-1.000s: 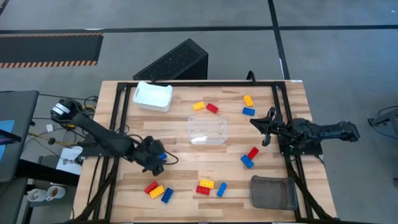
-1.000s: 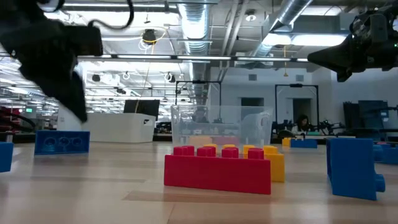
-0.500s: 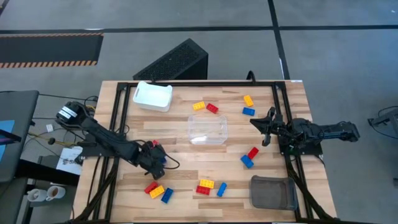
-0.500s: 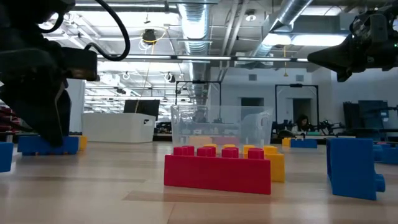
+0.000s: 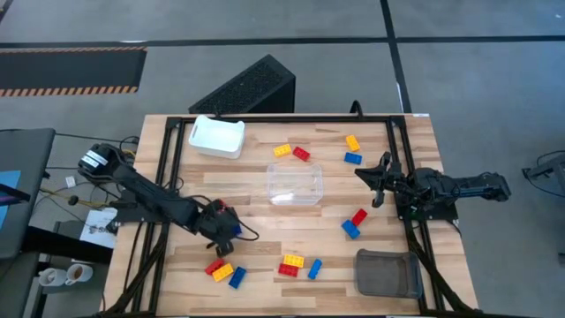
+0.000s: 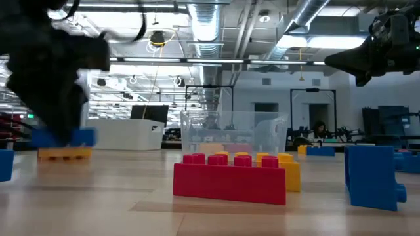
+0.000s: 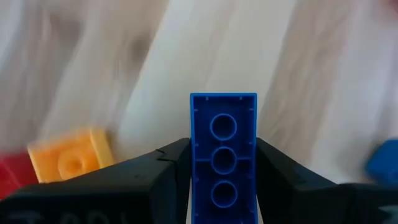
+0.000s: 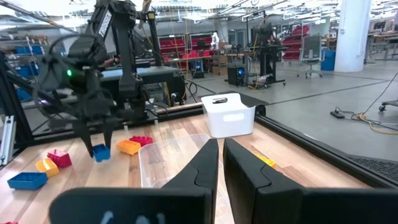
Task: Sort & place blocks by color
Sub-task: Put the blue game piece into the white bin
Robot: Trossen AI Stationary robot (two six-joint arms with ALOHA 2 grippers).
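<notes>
Red, blue and yellow blocks lie scattered on the wooden table. One cluster point(image 5: 221, 269) is at the near left, and other blocks point(image 5: 291, 263) point(image 5: 353, 221) point(image 5: 291, 152) point(image 5: 351, 148) lie around the clear tray point(image 5: 295, 184). My left gripper point(image 5: 225, 228) is shut on a blue block point(image 7: 222, 143) just above the near-left cluster. A yellow block point(image 6: 64, 154) rests on the table below it. My right gripper point(image 8: 221, 155) waits shut above the table's right side point(image 5: 371, 177), holding nothing. My left gripper pinches the blue block's two long sides point(image 7: 195, 168) between its two fingers point(image 7: 168, 171). The fingers slant steeply down and lie along the block, which sticks out past the fingertips. Its hollow underside faces the wrist camera. The block point(image 6: 62, 137) hangs clear of the table.
A white tray point(image 5: 217, 137) stands at the far left and a grey tray point(image 5: 387, 274) at the near right. In the low view a red block point(image 6: 230, 180) and a blue one point(image 6: 371, 177) stand close to the camera. A black metal frame edges the table's left and right sides.
My left gripper has come down over the blue block on the table, moving a little toward the near-right. It has taken hold of the block and raised it slightly clear. The yellow block behind it now shows.
</notes>
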